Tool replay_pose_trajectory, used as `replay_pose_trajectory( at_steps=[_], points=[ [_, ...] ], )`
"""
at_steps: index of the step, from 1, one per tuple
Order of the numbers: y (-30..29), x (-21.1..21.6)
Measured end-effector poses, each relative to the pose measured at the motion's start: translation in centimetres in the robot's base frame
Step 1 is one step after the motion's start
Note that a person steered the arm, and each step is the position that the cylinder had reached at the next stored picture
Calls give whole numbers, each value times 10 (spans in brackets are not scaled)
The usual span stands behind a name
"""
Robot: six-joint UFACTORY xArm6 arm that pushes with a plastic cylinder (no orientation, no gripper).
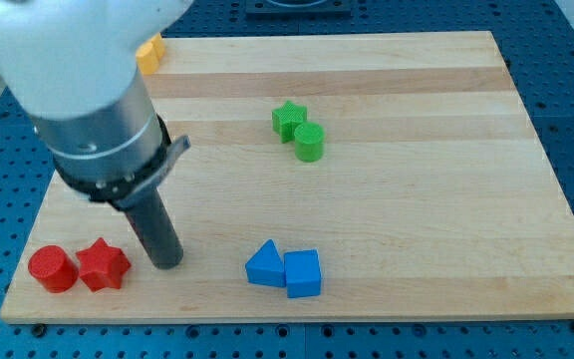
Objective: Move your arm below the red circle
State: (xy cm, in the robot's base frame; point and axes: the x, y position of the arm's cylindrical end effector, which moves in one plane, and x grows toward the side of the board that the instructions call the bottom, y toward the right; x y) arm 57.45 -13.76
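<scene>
- Your tip rested on the board at about 3 o'clock from the red star, just beside it.
- The red circle sat at the board's 8 o'clock corner, touching the star's 9 o'clock side.
- Little board showed at 6 o'clock of the circle, so reaching that spot probably required a route around the star.
- No claw was fitted; its state could not be told.
- No containers were present.
- Green, blue and yellow blocks stood well apart.

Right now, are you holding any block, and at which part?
Nothing is held. My tip stands free, right of the red star and the red circle.
</scene>
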Motion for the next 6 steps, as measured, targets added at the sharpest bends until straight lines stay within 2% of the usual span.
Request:
replay_pose_trajectory(
  at_steps=[1,2,6],
  points=[
    [3,35],
    [3,44],
    [-44,44]
  ],
)
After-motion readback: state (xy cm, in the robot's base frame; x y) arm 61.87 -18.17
